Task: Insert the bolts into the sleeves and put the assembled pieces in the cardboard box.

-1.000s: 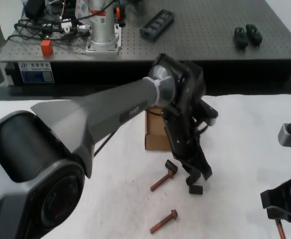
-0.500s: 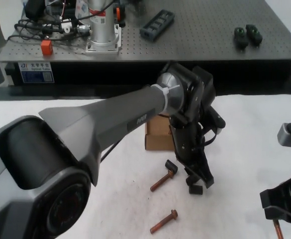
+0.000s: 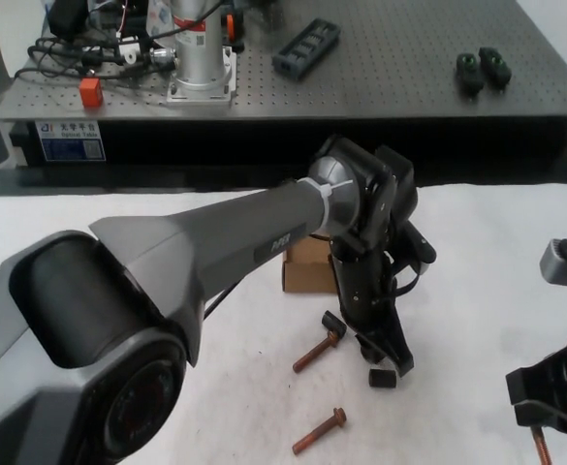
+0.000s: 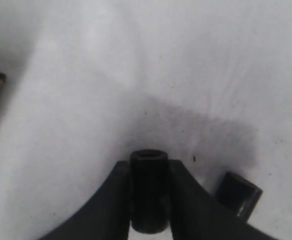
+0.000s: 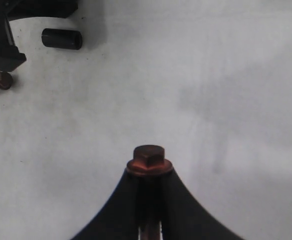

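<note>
Left wrist view: left end effector [image 4: 149,172] clamped on a black sleeve [image 4: 148,200], a plain cylinder with its open bore showing, over the white worktop [image 4: 86,75]. Right wrist view: right end effector [image 5: 149,176] clamped on a copper hex-head bolt [image 5: 149,157]. The high view adds the cardboard box [image 3: 302,266] behind the left arm, with two loose sleeves [image 3: 381,378] and two loose bolts, far bolt [image 3: 319,351] and near bolt [image 3: 320,430], lying in front of it.

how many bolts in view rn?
3. Held bolt in the right claw; two on the white cloth: far bolt by the left claw, near bolt. The left arm may hide more.
</note>
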Robot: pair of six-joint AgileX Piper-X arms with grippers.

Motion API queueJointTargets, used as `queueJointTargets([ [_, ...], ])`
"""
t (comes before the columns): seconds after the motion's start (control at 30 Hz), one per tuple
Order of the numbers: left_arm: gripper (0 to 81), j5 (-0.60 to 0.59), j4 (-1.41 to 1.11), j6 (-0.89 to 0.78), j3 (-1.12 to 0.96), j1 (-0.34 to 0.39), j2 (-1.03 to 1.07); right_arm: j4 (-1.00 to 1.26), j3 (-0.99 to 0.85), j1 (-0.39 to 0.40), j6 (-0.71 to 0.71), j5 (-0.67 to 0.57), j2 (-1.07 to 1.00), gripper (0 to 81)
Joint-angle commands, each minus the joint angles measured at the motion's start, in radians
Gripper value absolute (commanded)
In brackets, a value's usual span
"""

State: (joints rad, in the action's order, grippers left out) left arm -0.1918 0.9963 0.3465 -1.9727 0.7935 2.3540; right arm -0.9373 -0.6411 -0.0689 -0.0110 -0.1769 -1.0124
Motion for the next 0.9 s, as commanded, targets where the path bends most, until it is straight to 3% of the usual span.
queueJointTargets([
  [0.0,0.3,0.008,0.007,-0.048,-0.011,-0.001,-0.014,0.040,0.000,0.001,0.005,-0.026,0.012,5.1],
  [0.27,0.6,0.000,0.010,-0.167,0.034,-0.057,-0.237,0.278,0.000,0.001,-0.146,-0.161,0.125,5.1],
  [0.43,0.6,-0.044,-0.212,-0.266,0.363,-0.092,-0.511,0.614,0.008,0.010,-0.362,-0.345,0.189,5.1],
  [0.5,0.6,-0.083,-0.354,-0.281,0.529,-0.091,-0.646,0.774,0.021,0.040,-0.474,-0.385,0.190,5.1],
  [0.67,0.6,-0.330,-0.818,-0.422,0.913,-0.087,-0.910,1.093,0.037,0.169,-0.629,-0.384,0.147,5.1],
  [0.87,0.6,-0.428,-1.033,-0.473,1.125,-0.087,-1.092,1.221,0.037,0.286,-0.670,-0.370,0.091,5.1],
])
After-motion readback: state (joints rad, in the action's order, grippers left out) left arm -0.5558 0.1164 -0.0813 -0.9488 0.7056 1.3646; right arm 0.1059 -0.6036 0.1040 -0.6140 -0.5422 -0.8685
